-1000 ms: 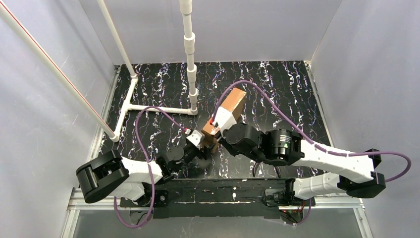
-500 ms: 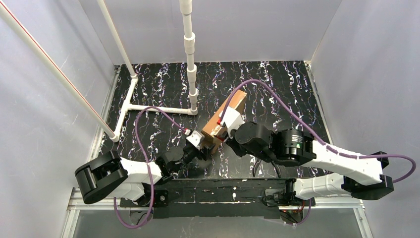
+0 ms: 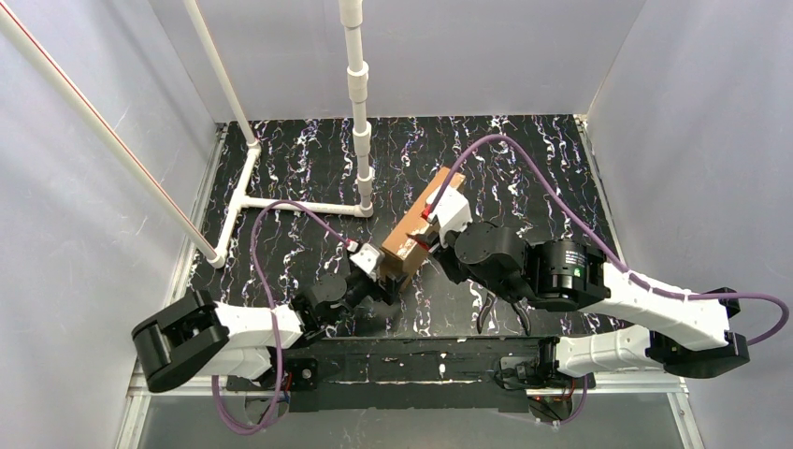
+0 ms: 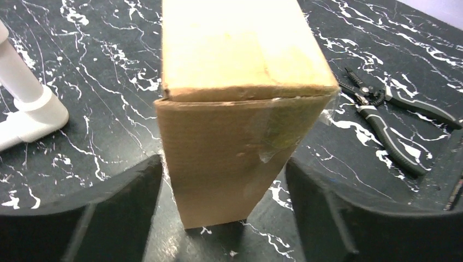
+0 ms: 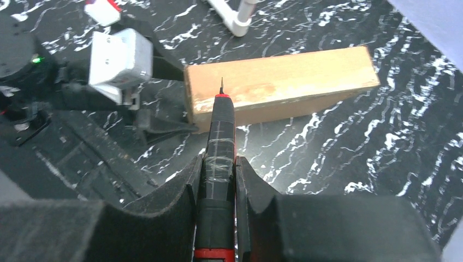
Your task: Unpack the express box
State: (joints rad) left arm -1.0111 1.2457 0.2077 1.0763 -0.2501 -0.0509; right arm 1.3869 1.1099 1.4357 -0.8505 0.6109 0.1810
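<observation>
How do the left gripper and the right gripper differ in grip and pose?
The left gripper is spread wide, its fingers flanking one end of the express box and seemingly touching it; the right gripper is shut narrowly on a thin red-and-black pointed tool. The left gripper meets the box end-on, low; the right gripper hangs above it, tool tip clear of the top face. Both work at the same end.
</observation>
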